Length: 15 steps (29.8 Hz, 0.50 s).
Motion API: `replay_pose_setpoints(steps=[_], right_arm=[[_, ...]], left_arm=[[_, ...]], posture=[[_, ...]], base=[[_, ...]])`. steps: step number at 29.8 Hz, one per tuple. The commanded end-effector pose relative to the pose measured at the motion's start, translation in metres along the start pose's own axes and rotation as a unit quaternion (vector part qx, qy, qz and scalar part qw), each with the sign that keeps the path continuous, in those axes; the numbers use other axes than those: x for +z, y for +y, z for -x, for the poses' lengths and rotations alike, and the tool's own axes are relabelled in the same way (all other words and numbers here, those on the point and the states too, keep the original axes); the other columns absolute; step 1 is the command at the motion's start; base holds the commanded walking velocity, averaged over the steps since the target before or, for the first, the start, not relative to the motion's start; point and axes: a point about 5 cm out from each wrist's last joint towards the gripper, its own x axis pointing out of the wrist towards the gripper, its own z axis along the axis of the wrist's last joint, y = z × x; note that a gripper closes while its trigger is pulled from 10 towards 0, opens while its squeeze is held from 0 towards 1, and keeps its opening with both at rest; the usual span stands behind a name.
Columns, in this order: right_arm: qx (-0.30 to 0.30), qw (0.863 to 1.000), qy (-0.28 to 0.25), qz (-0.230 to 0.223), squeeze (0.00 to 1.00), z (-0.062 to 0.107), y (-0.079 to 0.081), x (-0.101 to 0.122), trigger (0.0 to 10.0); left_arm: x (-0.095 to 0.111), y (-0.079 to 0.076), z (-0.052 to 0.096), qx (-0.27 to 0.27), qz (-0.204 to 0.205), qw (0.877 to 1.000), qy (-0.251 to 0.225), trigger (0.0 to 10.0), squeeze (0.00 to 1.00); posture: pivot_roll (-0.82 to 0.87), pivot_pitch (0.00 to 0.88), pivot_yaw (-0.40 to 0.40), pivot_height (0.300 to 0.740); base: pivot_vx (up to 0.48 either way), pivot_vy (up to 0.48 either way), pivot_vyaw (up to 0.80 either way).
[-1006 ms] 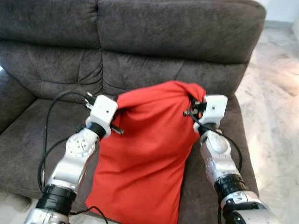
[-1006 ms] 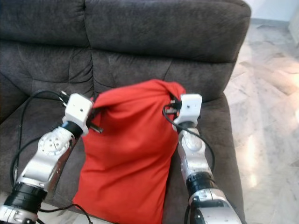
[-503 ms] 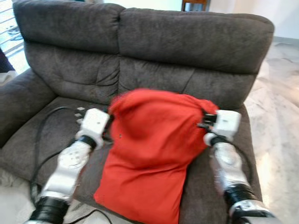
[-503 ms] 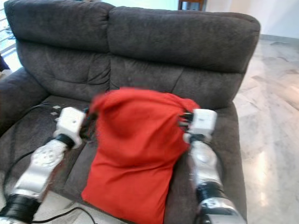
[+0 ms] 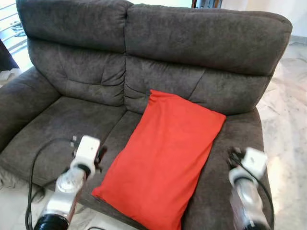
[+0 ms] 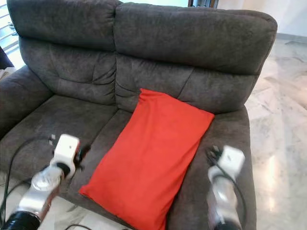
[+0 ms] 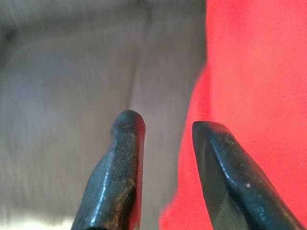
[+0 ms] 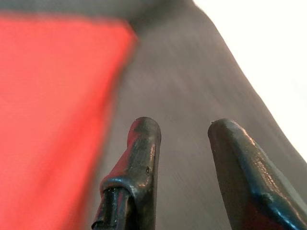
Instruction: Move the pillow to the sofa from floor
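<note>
Both arms have let go of the pillow (image 5: 163,163) and drawn back toward the front edge of the sofa (image 5: 201,43); a second ago the two pincers were clamped on its upper corners and held it bunched up above the seat, and now it lies flat and smooth on the cushions by itself. It rests on the seat slanted, its upper edge leaning against the lower part of the backrest near the middle seam, its lower corner reaching over the front edge of the seat on the right-hand cushion. The left pincer (image 7: 165,127) sits low over the left seat cushion, just beside the pillow's left edge and apart from it; in the left wrist view its two black fingers (image 7: 122,167) are spread with a gap between them, holding nothing, grey cushion behind one and red fabric behind the other. The right pincer (image 8: 184,129) hangs over the right end of the seat, just beside the pillow's right edge, and its fingers (image 8: 141,163) are likewise spread and empty, with dark cushion between them. In the head views the left arm (image 5: 72,184) reaches up from the lower left with a black cable (image 5: 36,167) looping beside it, and the right arm (image 5: 247,191) is blurred at the lower right. Pale marble floor (image 5: 288,124) runs past the sofa's right side.
</note>
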Motion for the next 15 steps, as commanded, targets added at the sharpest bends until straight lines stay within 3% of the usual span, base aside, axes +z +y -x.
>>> replay_pose_setpoints(steps=[1,2,6,8,11,15], right_arm=[[-0.011,1.0,0.021,0.003,0.0,0.002,-0.002,-0.008,10.0],[-0.041,0.998,0.05,0.006,0.0,0.012,-0.019,-0.027,10.0],[-0.116,0.988,0.1,0.008,0.0,0.032,-0.054,-0.058,10.0],[-0.124,0.987,0.106,0.012,0.0,0.035,-0.058,-0.062,10.0],[-0.145,0.98,0.13,0.03,0.0,0.045,-0.072,-0.075,10.0],[-0.087,0.986,0.139,0.017,0.0,0.047,-0.063,-0.08,10.0]], left_arm=[[-0.01,0.001,0.002,0.003,-0.005,1.0,0.017,10.0,0.0],[-0.031,-0.003,0.006,0.003,0.005,0.998,0.067,10.0,0.0],[-0.059,-0.014,0.014,-0.013,-0.018,0.991,0.132,10.0,0.0],[-0.063,-0.016,0.015,-0.017,-0.018,0.99,0.141,10.0,0.0],[-0.086,-0.028,0.026,-0.035,-0.024,0.981,0.191,10.0,0.0],[-0.108,-0.039,0.04,-0.038,-0.004,0.971,0.238,10.0,0.0]], posture=[[0.09,0.114,0.075,0.74],[0.08,0.095,0.079,0.74],[0.06,0.063,0.085,0.74],[0.05,0.05,0.087,0.74],[0.03,0.017,0.087,0.74],[0.02,0.0,0.076,0.74]], base=[[0.0,0.0,0.0],[0.0,0.0,0.0],[0.0,0.0,0.0],[0.0,0.0,0.0],[0.0,0.0,0.0],[0.0,0.0,0.0]])
